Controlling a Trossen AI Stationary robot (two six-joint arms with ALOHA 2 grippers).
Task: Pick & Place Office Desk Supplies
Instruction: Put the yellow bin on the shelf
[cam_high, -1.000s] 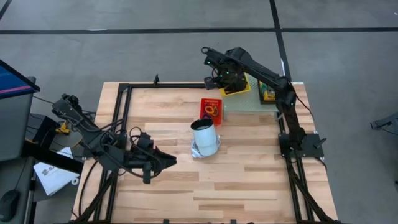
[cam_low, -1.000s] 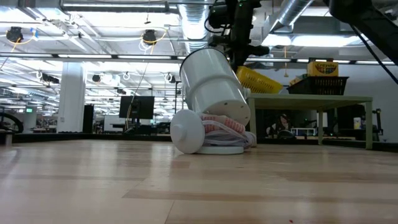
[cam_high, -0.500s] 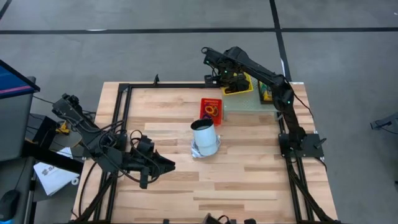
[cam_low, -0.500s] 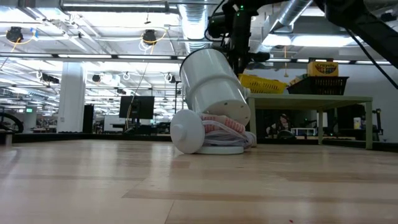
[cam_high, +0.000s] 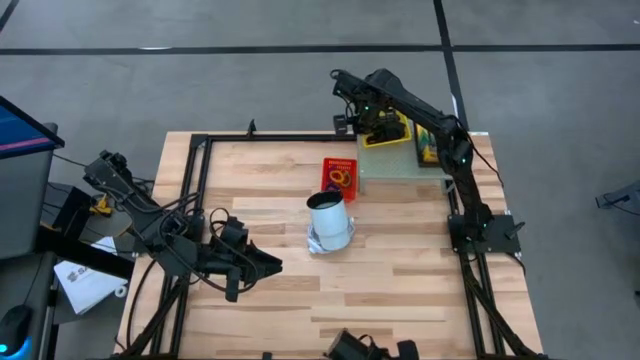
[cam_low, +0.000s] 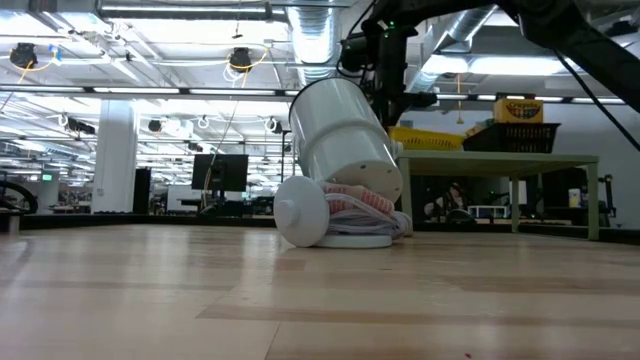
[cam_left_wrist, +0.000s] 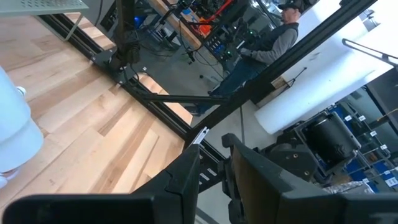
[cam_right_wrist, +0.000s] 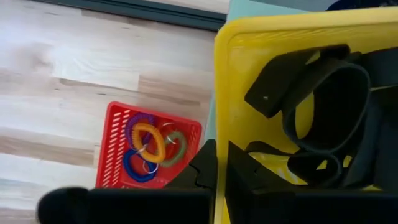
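From my left gripper (cam_left_wrist: 214, 163) I see its two dark fingers (cam_left_wrist: 186, 174) with a narrow gap between them and nothing in it. Past them runs the wooden worktop (cam_left_wrist: 74, 118) with its black frame rail (cam_left_wrist: 155, 99). A white container (cam_left_wrist: 15, 124) sits at the edge, and a standing person (cam_left_wrist: 273, 40) shows beyond.

Three baskets — one red basket (cam_high: 339, 174), one yellow basket (cam_high: 388, 133), one black basket (cam_low: 510, 136) — and one white canister (cam_high: 330, 217). In the red basket lie four coil rings (cam_right_wrist: 149, 147) — orange, purple, blue, green. One crayon box (cam_low: 518, 109) tops the black basket; two arms work the table.
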